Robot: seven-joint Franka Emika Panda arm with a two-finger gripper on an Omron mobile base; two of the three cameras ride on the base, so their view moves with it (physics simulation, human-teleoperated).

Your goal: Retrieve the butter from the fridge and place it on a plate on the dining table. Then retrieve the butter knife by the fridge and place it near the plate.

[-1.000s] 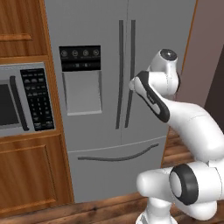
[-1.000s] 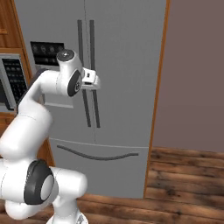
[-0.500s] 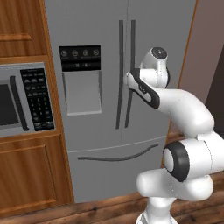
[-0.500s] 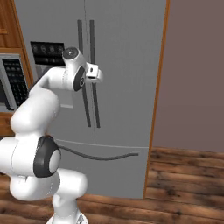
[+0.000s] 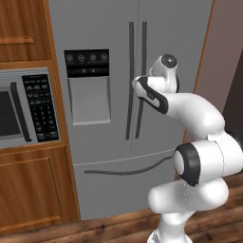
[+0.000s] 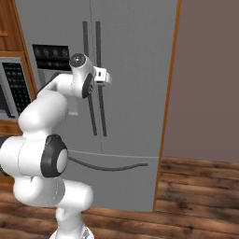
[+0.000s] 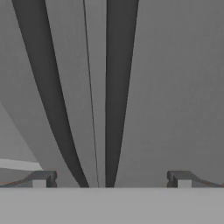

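Butter is not yet in sight: it presumably sits behind the closed doors of the fridge (image 5: 118, 95), a tall grey French-door unit whose two long dark handles (image 5: 136, 80) run down either side of the centre seam. The gripper (image 7: 111, 177) faces those handles at close range with its fingers (image 7: 41, 178) spread wide and empty, one to each side; in the hand view the two handles and the seam rise between the tips, the right-hand handle nearer the middle of the gap. From the right base view the hand (image 6: 101, 77) hangs at about mid-height of the handles, just in front of the doors, and whether it touches them cannot be told.

The step in hand appears to be the first one, opening the fridge. The next move likely calls for easing the open fingers forward around a single handle, closing on it, then pulling the door out in an arc wide enough to reach the shelves. Straddling both handles at once would be a risk.

A black-panelled dispenser (image 5: 88, 85) sits in the left door, a bottom drawer (image 5: 128, 178) below, and a microwave (image 5: 26, 109) is set in wooden cabinetry (image 5: 28, 28) to the left.
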